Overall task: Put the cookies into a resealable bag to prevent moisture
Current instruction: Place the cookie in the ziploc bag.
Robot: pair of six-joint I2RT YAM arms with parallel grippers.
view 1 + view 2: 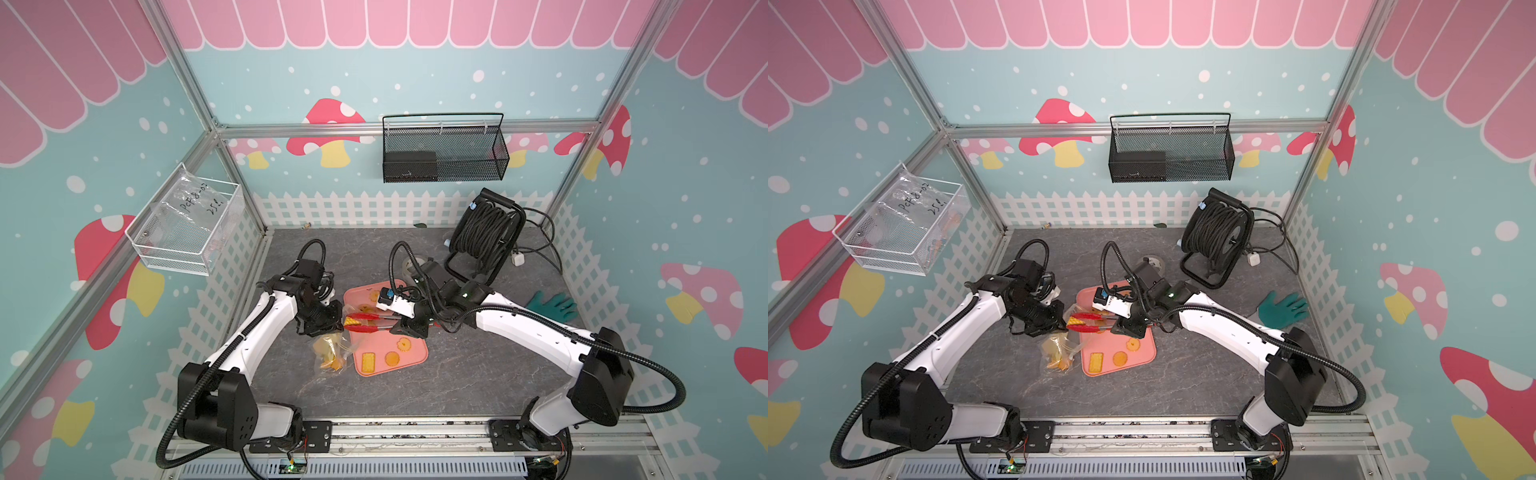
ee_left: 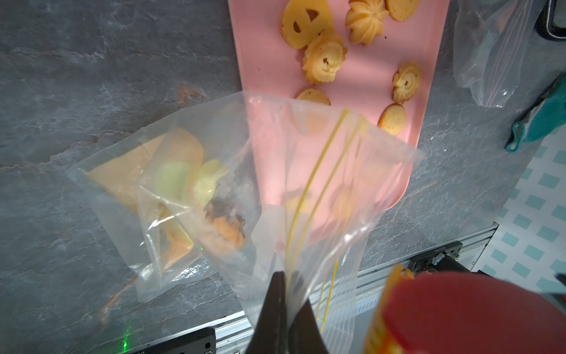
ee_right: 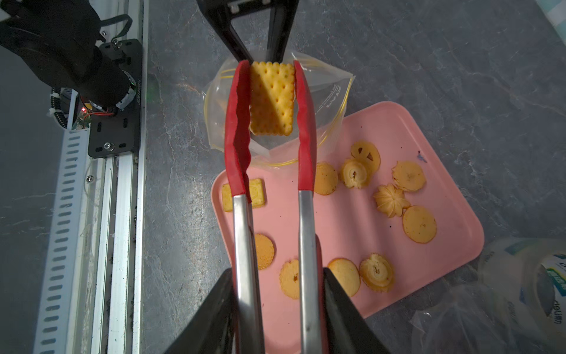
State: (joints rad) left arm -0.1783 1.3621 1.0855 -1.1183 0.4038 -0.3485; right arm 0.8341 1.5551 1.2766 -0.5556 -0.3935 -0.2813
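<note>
The grey stone-look table holds a pink tray. Most cookies lie flat on it, and some sit in the bag beside it. The left claw is clenched on the bag's rim. The right claw grips tongs. They pinch a cracker over the bag's mouth, its long side along the tongs, pointing at the left claw. Far back are mushroom walls. A white basket has handwriting that is hard to read.

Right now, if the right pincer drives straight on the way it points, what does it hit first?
The right pincer holds tongs pinching a cracker. First in line looks like the open mouth of the bag, its rim gripped by the left pincer just beyond. Depth unclear.
</note>
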